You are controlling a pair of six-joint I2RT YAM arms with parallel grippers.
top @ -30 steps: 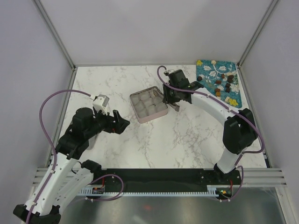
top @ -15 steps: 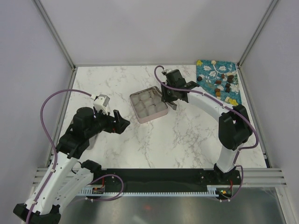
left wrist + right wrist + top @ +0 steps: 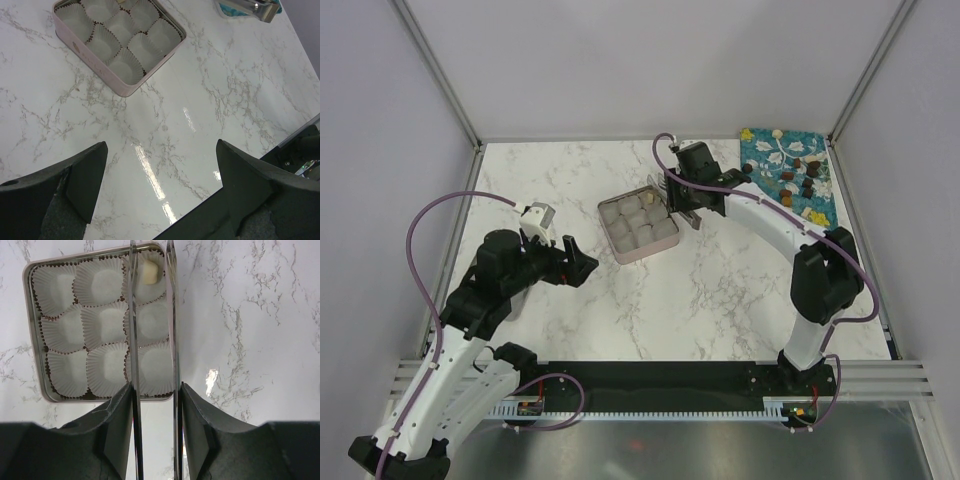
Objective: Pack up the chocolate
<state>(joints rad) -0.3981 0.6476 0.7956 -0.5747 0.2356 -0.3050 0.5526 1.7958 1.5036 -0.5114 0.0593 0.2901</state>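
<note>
Nine white paper cups (image 3: pixel 102 325): they line the square pink metal tin (image 3: pixel 92 67); the cup at upper right of the right wrist frame holds one cream-white square chocolate piece (image 3: pixel 150 272), and eight look empty.
To pack: small brown and pale chocolates (image 3: pixel 807 184) on the teal patterned cloth (image 3: pixel 765 150), upper right of the top frame.
Right gripper (image 3: pixel 155 390): clamped on long thin metal tongs (image 3: pixel 172 340); the blades stand apart beside the piece, so it is likely released.
Left gripper (image 3: pixel 160 150): spread, holding nothing, lower left.
Views: the right wrist and the top show the packed piece; only the top shows the unpacked stock.
</note>
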